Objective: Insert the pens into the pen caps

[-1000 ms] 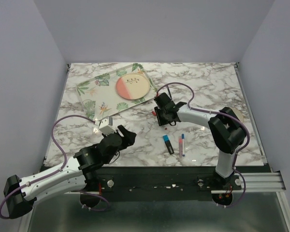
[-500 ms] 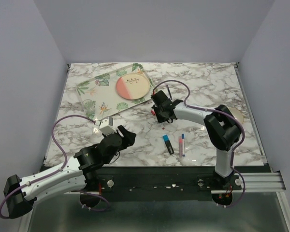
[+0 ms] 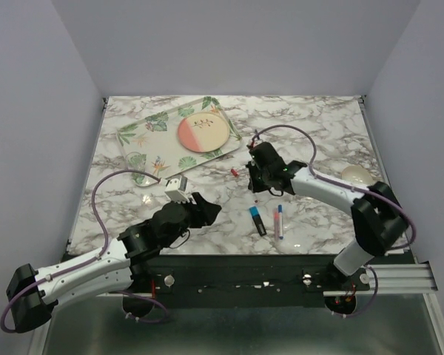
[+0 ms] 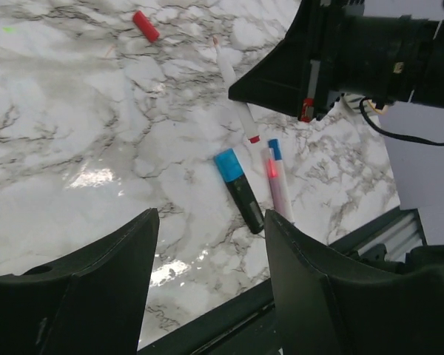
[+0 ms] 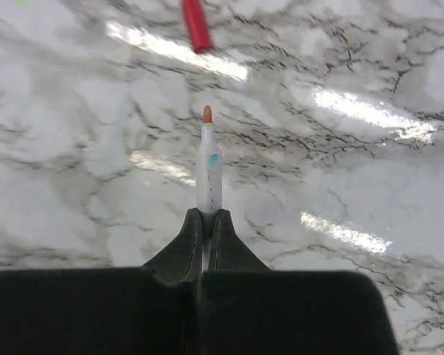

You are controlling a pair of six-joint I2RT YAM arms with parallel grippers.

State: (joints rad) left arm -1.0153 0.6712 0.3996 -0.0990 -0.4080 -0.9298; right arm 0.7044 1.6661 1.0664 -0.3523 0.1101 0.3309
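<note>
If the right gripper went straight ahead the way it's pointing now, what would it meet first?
Probably the red cap, lying just left of the line of the white pen that the right gripper holds. Past it, only marble table shows. Height above the table is unclear.

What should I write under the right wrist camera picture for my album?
Right gripper shut on the white pen, its reddish tip aimed at a red cap lying ahead on the marble table.
</note>
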